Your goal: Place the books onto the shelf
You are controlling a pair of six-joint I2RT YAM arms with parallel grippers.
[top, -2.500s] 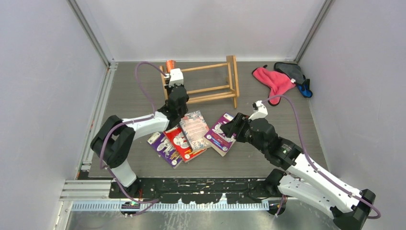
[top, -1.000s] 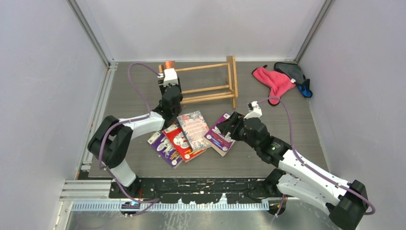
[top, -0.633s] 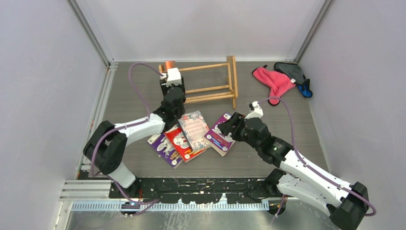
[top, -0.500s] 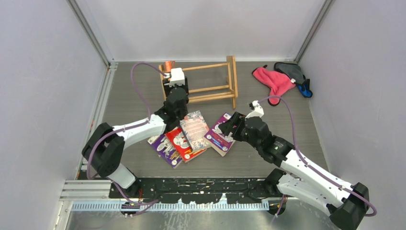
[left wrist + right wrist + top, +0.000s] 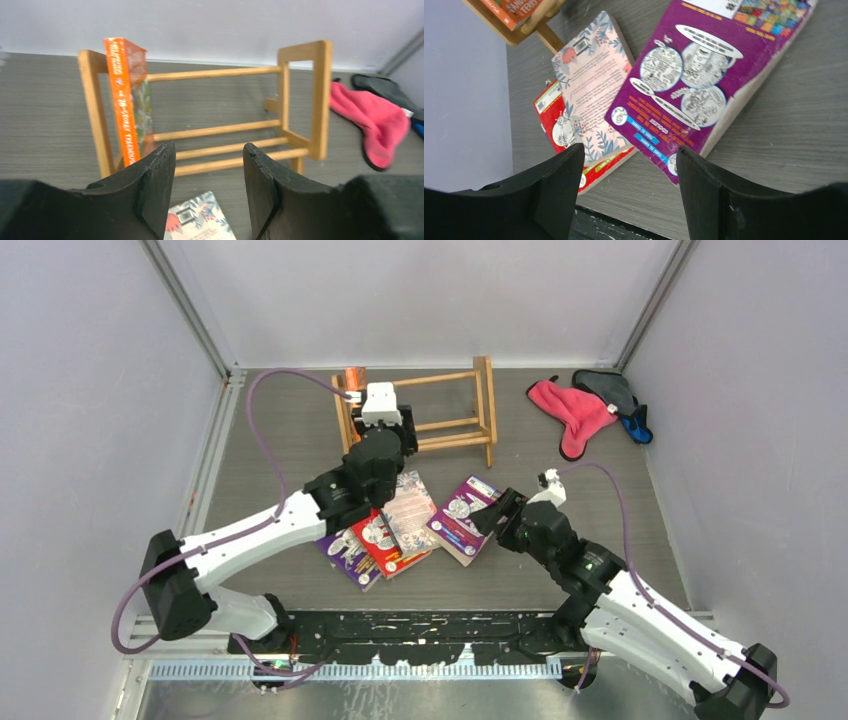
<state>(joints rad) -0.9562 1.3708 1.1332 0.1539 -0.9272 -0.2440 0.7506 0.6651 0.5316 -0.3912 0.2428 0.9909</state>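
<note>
- The right gripper (image 5: 629, 155) has its jaws spread wide, with nothing between them. It hangs just over the purple book (image 5: 694, 80).
- That book lies flat on the table (image 5: 280, 440), just beside the pink book (image 5: 591, 95). I cannot tell if the two touch.
- The left gripper (image 5: 209, 150) has its jaws apart too, and it holds nothing. It points at the shelf (image 5: 215, 74).
- One orange book (image 5: 127, 110) stands up at the left end of the shelf, right by the end frame.
- The pink book lies on top of the red book (image 5: 555, 127). A second purple book (image 5: 340, 550) lies beside them.
- I think the step now is picking up the purple book under the right gripper.
- To do it well, go for the long page edge that faces the bare table (a flat book is hard to pinch from above).
- Slip one finger under that edge, close softly, and lift slowly.
- Stay away from the pink book so it does not get dragged along.
- Then stand the book up beside the orange one without knocking it over.
</note>
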